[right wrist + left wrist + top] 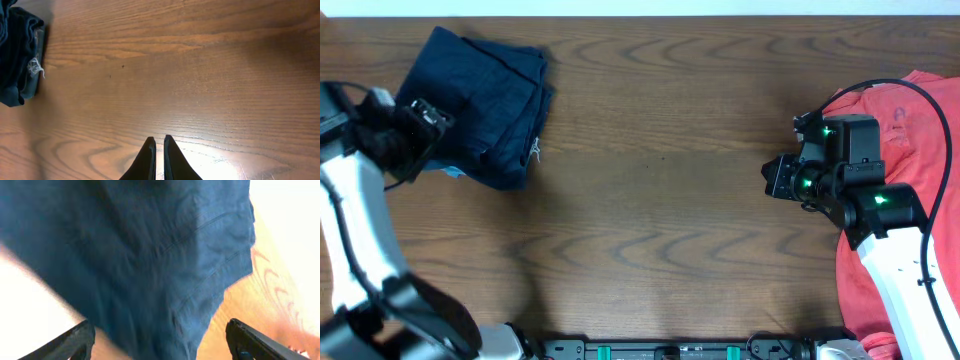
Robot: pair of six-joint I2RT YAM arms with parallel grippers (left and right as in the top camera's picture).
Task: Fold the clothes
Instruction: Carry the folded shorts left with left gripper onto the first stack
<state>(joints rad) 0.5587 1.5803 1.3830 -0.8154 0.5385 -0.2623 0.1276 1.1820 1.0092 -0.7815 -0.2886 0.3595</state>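
- My left hand [159,342] has its fingers wide apart, just over the shorts [490,95].
- The shorts lie at ten o'clock on the tabletop [660,150], folded in a pile as far as the blurred close view lets me judge.
- My right hand [159,145], fingers together and empty, hovers at three o'clock beside a red cloth [910,130].

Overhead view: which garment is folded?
The navy shorts at top left, a compact layered stack; the red garment at the right edge lies spread loose.
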